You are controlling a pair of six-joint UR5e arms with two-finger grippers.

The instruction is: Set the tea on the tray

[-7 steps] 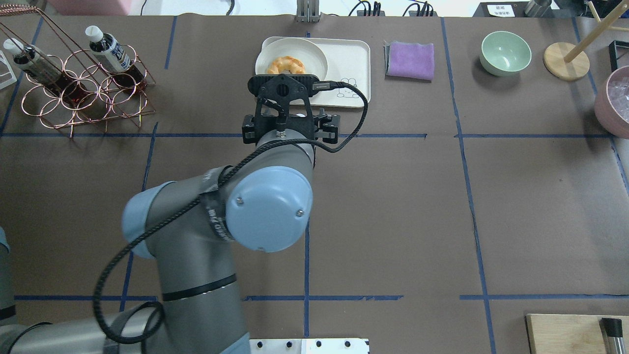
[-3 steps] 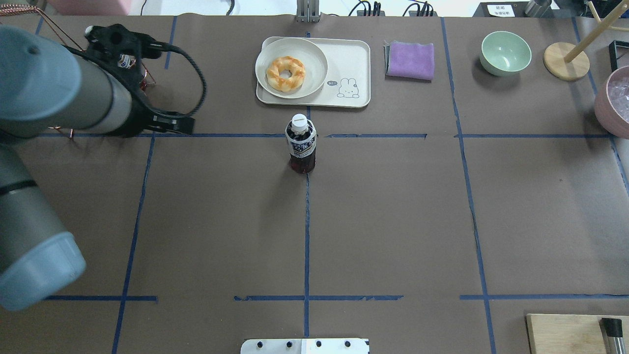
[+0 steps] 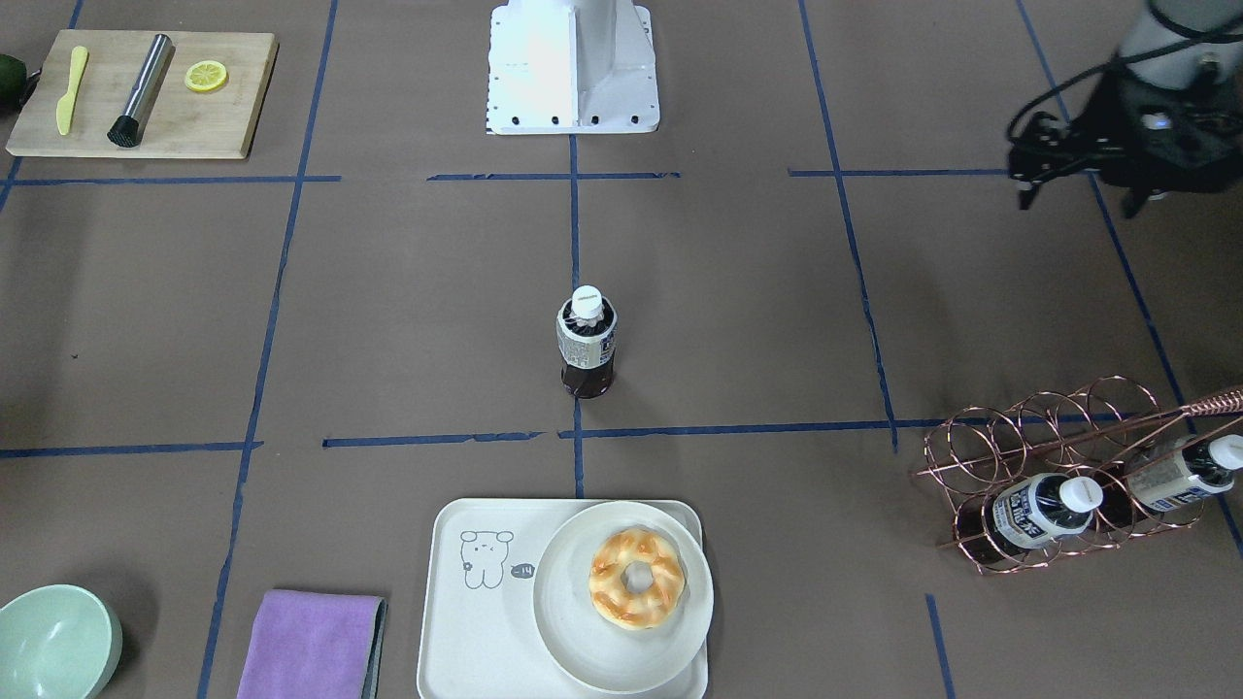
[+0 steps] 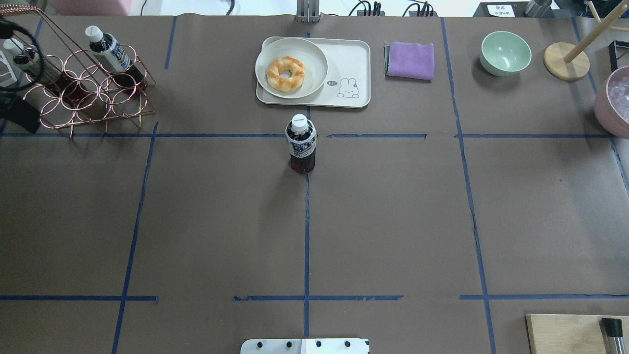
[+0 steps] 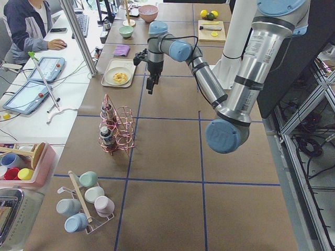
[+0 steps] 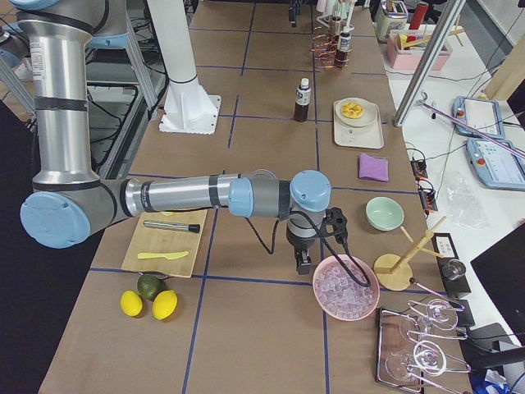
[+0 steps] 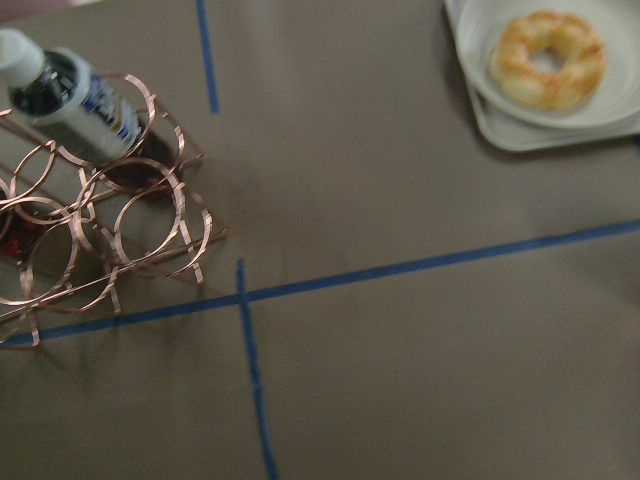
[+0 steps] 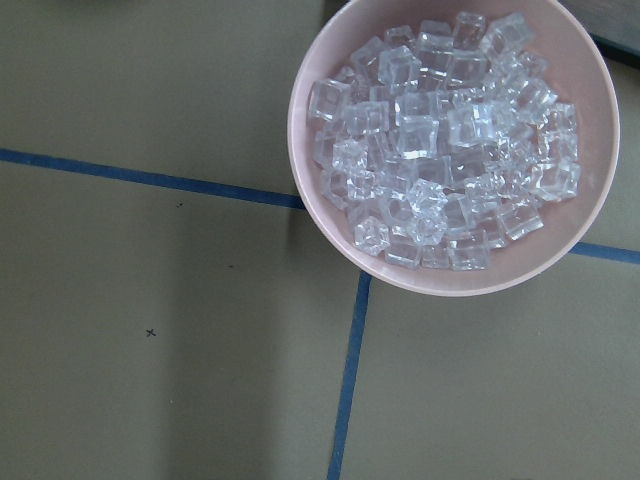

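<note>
1. The tea [image 4: 300, 145] is a small clear plastic bottle of dark brown liquid with a white screw cap and a pale printed label. It stands upright on the table [image 4: 393, 221], which is covered in matte brown paper crossed by blue tape lines.
2. The bottle sits on the centre tape line, near the tray [image 4: 351, 64] but not touching it and not on it.
3. The tray is smooth, cream-white and rectangular, with rounded corners, a raised rim and a small grey line drawing.
4. The left gripper [image 5: 151, 83] hangs above the table on my base's side of the copper wire rack [image 4: 98, 98], well apart from the tea. Its wrist view shows no fingers, but the jaws are spread wide open.
5. The right gripper [image 6: 303, 261] hangs just beside the pink bowl [image 8: 300, 150]. It shows only in the side view, so I cannot tell whether its jaws are together or apart.
6. On the tray rests a round cream plate [image 4: 314, 54] holding a glazed golden doughnut [image 4: 285, 73].
7. The rack, made of thin looped rings, holds two matching bottles [image 4: 109, 49] lying tilted.
8. The pink bowl is heaped with clear ice cubes [image 8: 440, 140].
9. A glossy green bowl [image 4: 505, 51] stands near a folded purple cloth [image 4: 410, 60].
</note>
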